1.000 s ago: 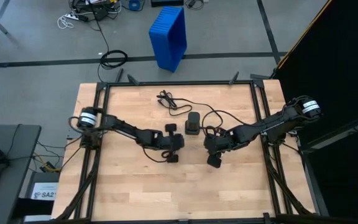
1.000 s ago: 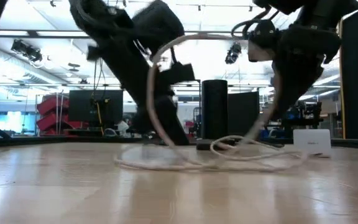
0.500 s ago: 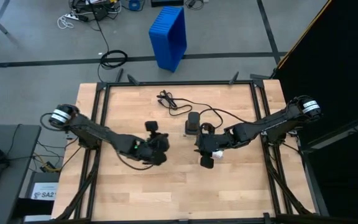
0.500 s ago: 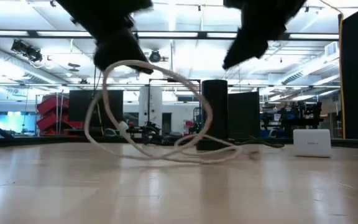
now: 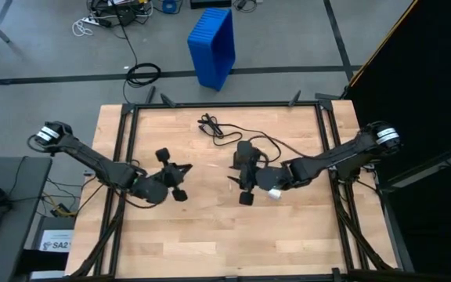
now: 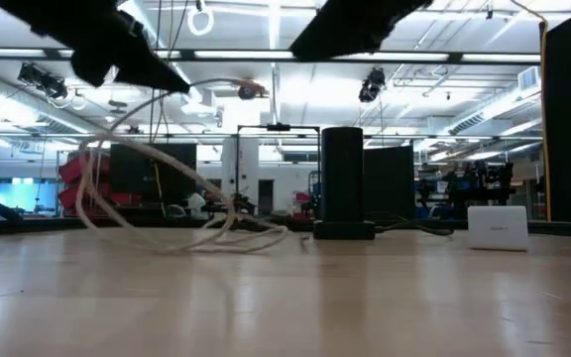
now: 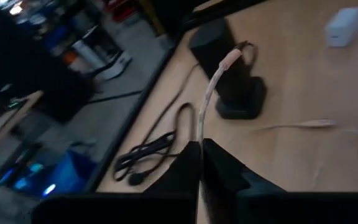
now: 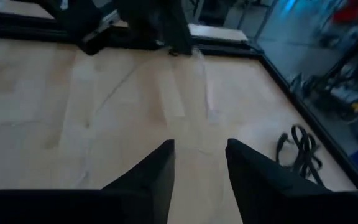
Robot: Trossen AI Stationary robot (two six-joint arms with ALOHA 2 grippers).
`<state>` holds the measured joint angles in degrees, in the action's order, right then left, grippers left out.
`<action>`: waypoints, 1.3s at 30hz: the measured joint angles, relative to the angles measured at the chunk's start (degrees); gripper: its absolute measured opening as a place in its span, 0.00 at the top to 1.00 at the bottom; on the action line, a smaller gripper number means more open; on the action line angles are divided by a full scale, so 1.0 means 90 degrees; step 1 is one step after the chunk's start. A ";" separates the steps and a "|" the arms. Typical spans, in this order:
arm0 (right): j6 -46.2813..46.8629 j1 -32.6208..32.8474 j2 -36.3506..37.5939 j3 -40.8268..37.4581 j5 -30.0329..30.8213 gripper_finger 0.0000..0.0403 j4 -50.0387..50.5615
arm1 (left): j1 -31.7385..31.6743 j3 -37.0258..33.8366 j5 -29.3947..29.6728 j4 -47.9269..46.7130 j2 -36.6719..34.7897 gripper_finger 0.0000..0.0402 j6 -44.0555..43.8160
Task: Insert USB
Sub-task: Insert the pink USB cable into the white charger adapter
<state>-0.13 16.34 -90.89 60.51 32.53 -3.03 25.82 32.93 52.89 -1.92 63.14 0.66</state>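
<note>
A white USB cable [image 6: 157, 169] hangs in a loop from my left gripper [image 5: 187, 168], which is shut on it above the table's left middle. The cable's plug end [image 7: 231, 57] sticks out past the fingertips toward the black upright dock [image 5: 245, 153], which stands on its base at the table's centre. My right gripper [image 8: 201, 149] hovers open just in front of the dock [image 6: 343, 183], pointing toward the left arm, with nothing between its fingers. My left gripper pinches the white cable [image 7: 201, 134] between its two fingers, a short length behind the plug end. The fingers lie almost level, pointing toward the table's right. The plug end stands out beyond them, clear of the table. The rest droops in a slack loop onto the wood [image 6: 231, 241].
A white charger block [image 5: 273, 193] lies under the right arm. A coiled black cord [image 5: 211, 125] runs from the far edge to the dock. Bare wood fills the near half of the table; a black frame rail [image 5: 225, 104] borders the far edge.
My left gripper has drawn back toward the table's left edge and risen, staying shut and dragging the cable's loop leftward across the wood. My right gripper has lifted, moved toward the left past the dock and tipped from pointing down to nearly level.
</note>
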 joint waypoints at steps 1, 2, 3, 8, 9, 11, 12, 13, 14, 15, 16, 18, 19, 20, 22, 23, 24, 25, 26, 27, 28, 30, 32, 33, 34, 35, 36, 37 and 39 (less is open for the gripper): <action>-0.0193 -0.0035 -0.0186 -0.0005 0.0017 0.68 -0.0225 | -0.0082 -0.0153 -0.0256 0.0325 -0.0097 1.00 0.0148; -0.0397 -0.0061 -0.0343 -0.0006 0.0079 0.68 -0.0362 | -0.0157 -0.0278 -0.0468 0.0605 -0.0199 1.00 0.0246; -0.0624 -0.0074 -0.0482 -0.0014 0.0284 0.67 -0.0412 | -0.0218 -0.0375 -0.0656 0.0842 -0.0292 1.00 0.0273; -0.1376 -0.0107 -0.0834 -0.0022 0.1377 0.62 -0.1053 | -0.0375 -0.0477 -0.1024 0.1110 -0.0384 1.00 0.0239; -0.1416 -0.0124 -0.0848 -0.0022 0.1325 0.62 -0.1157 | -0.0377 -0.0477 -0.1074 0.1116 -0.0377 1.00 0.0236; -0.1453 -0.0159 -0.0891 -0.0022 0.0975 0.60 -0.1335 | -0.0380 -0.0477 -0.1118 0.1148 -0.0356 1.00 0.0237; -0.1457 -0.0184 -0.0903 -0.0022 0.0820 0.59 -0.1355 | -0.0384 -0.0477 -0.1128 0.1143 -0.0352 1.00 0.0239; -0.1463 -0.0211 -0.0904 -0.0022 0.0683 0.59 -0.1376 | -0.0402 -0.0477 -0.1133 0.1150 -0.0350 1.00 0.0239; -0.1460 -0.0244 -0.0903 -0.0022 0.0558 0.59 -0.1417 | -0.0422 -0.0477 -0.1135 0.1186 -0.0350 1.00 0.0236; -0.1460 -0.0274 -0.0901 -0.0020 0.0422 0.58 -0.1445 | -0.0437 -0.0477 -0.1135 0.1205 -0.0355 1.00 0.0234; -0.1458 -0.0295 -0.0899 -0.0020 0.0292 0.58 -0.1444 | -0.0454 -0.0477 -0.1154 0.1201 -0.0355 1.00 0.0217; -0.1448 -0.0316 -0.0901 -0.0020 0.0183 0.59 -0.1441 | -0.0478 -0.0477 -0.1221 0.1193 -0.0350 1.00 0.0203; -0.1450 -0.0314 -0.0901 -0.0020 0.0173 0.60 -0.1469 | -0.0493 -0.0477 -0.1241 0.1193 -0.0350 1.00 0.0200; -0.1452 -0.0314 -0.0901 -0.0020 0.0160 0.61 -0.1511 | -0.0494 -0.0477 -0.1244 0.1183 -0.0350 1.00 0.0186; -0.1451 -0.0304 -0.0901 -0.0020 0.0134 0.63 -0.1519 | -0.0494 -0.0477 -0.1244 0.1116 -0.0350 1.00 0.0155; -0.1450 -0.0304 -0.0901 -0.0020 0.0135 0.64 -0.1517 | -0.0494 -0.0477 -0.1246 0.1113 -0.0348 1.00 0.0145; -0.1448 -0.0306 -0.0901 -0.0020 0.0137 0.66 -0.1523 | -0.0494 -0.0477 -0.1244 0.1108 -0.0348 1.00 0.0136; -0.1448 -0.0293 -0.0901 -0.0020 0.0137 0.67 -0.1529 | -0.0494 -0.0477 -0.1244 0.1101 -0.0348 1.00 0.0121; -0.1451 -0.0285 -0.0901 -0.0020 0.0139 0.69 -0.1536 | -0.0494 -0.0477 -0.1244 0.1099 -0.0348 1.00 0.0093; -0.1451 -0.0274 -0.0901 -0.0020 0.0139 0.70 -0.1553 | -0.0494 -0.0477 -0.1244 0.1091 -0.0348 1.00 0.0076; -0.1451 -0.0256 -0.0901 -0.0020 0.0138 0.71 -0.1574 | -0.0494 -0.0477 -0.1244 0.1082 -0.0348 1.00 0.0069; -0.1451 -0.0228 -0.0901 -0.0020 0.0136 0.74 -0.1590 | -0.0494 -0.0477 -0.1244 0.1082 -0.0348 1.00 0.0066; -0.1453 -0.0192 -0.0901 -0.0020 0.0132 0.77 -0.1592 | -0.0494 -0.0477 -0.1244 0.1082 -0.0348 1.00 0.0064; -0.1453 -0.0187 -0.0901 -0.0020 0.0134 0.78 -0.1614 | -0.0494 -0.0477 -0.1244 0.1078 -0.0348 1.00 0.0063; -0.1453 -0.0185 -0.0901 -0.0020 0.0137 0.79 -0.1626 | -0.0494 -0.0477 -0.1245 0.1077 -0.0348 1.00 0.0061; -0.1453 -0.0180 -0.0901 -0.0020 0.0139 0.81 -0.1624 | -0.0494 -0.0477 -0.1244 0.1079 -0.0348 1.00 0.0061; -0.1452 -0.0174 -0.0901 -0.0020 0.0142 0.82 -0.1624 | -0.0494 -0.0477 -0.1245 0.1077 -0.0348 1.00 0.0059; -0.1453 -0.0168 -0.0901 -0.0020 0.0144 0.83 -0.1624 | -0.0494 -0.0477 -0.1249 0.1077 -0.0348 1.00 0.0049; -0.1453 -0.0166 -0.0901 -0.0020 0.0144 0.86 -0.1631 | -0.0494 -0.0477 -0.1292 0.1077 -0.0348 1.00 0.0039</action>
<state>-13.21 14.85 -99.00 60.34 33.82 -17.71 21.37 28.64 41.26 7.77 60.01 1.02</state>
